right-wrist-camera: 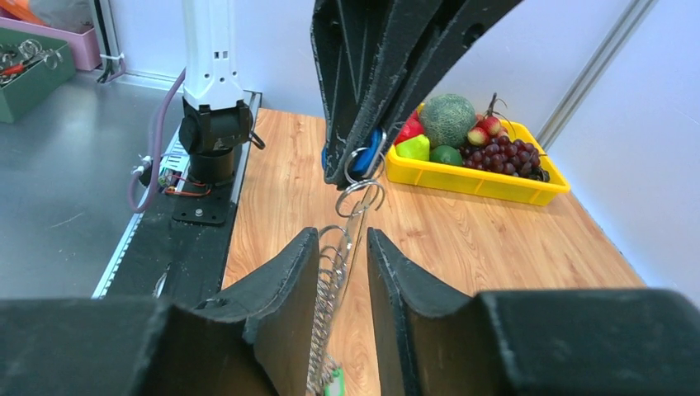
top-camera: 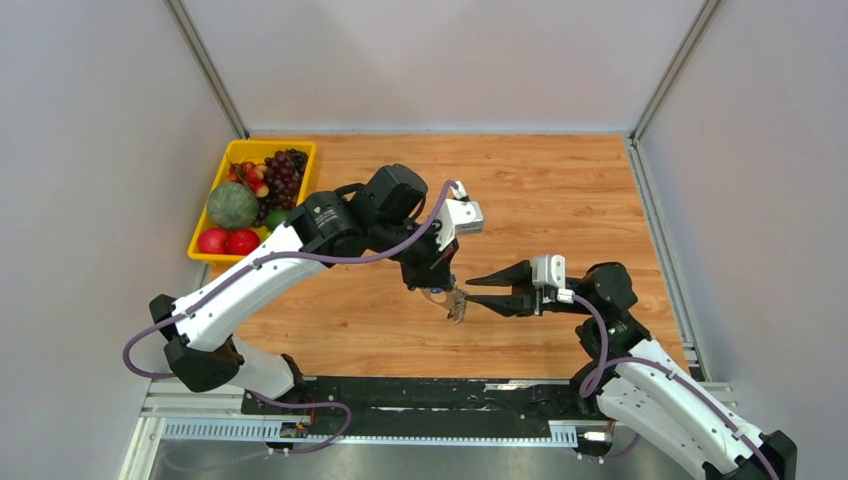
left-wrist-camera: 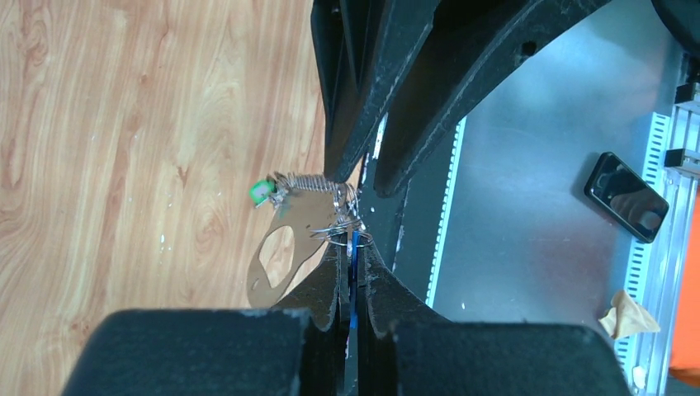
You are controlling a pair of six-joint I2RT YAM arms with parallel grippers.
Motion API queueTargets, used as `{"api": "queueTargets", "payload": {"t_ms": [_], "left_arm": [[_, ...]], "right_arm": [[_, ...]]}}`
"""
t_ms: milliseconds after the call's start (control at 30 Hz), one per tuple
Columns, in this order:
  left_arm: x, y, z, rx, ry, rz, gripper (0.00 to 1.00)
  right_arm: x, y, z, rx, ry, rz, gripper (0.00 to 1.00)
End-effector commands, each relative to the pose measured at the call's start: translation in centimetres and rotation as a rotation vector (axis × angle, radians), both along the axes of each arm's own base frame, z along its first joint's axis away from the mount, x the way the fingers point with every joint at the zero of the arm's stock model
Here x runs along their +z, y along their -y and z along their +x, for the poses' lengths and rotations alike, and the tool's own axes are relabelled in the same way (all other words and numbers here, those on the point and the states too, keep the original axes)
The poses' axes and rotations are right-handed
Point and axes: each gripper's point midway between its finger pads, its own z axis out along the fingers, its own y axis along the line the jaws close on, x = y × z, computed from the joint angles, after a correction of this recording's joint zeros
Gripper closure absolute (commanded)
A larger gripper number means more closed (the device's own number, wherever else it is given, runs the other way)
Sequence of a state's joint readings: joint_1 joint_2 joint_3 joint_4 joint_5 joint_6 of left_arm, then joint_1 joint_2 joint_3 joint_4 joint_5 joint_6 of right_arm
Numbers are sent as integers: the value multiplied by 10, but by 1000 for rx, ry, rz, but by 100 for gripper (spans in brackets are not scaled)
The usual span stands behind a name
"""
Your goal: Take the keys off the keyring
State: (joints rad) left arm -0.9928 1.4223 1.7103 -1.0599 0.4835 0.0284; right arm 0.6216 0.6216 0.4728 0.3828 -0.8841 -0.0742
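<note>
- Left claw (left-wrist-camera: 353, 276), held up over the wooden table (top-camera: 560, 200), is pressed together on the blue key (left-wrist-camera: 354, 252).
- The keyring (right-wrist-camera: 358, 196) hangs just off its tips.
- Right claw (right-wrist-camera: 342, 264) is spread, one finger on either side of the coiled wire (right-wrist-camera: 328, 285) trailing from the keyring.
- A green key (left-wrist-camera: 262, 191) dangles at the coil's far end, past the right claw's fingers.
</note>
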Motion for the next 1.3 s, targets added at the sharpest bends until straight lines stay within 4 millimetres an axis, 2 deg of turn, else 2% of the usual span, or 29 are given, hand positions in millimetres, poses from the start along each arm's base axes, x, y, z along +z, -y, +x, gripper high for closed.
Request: {"api": "queueTargets", "payload": {"t_ms": [0, 667, 1100, 1167, 1267], "left_arm": [[27, 11, 0, -23, 26, -93, 100], [27, 15, -3, -38, 0, -101, 100], [28, 15, -4, -44, 0, -103, 100], [28, 15, -4, -45, 1, -105, 100], [29, 15, -4, -44, 2, -109, 100]], "right_arm": [[20, -5, -10, 43, 127, 37, 68], [22, -20, -11, 76, 136, 37, 71], [27, -20, -8, 46, 148, 64, 74], [27, -20, -7, 44, 145, 65, 78], [26, -21, -6, 47, 137, 59, 93]]}}
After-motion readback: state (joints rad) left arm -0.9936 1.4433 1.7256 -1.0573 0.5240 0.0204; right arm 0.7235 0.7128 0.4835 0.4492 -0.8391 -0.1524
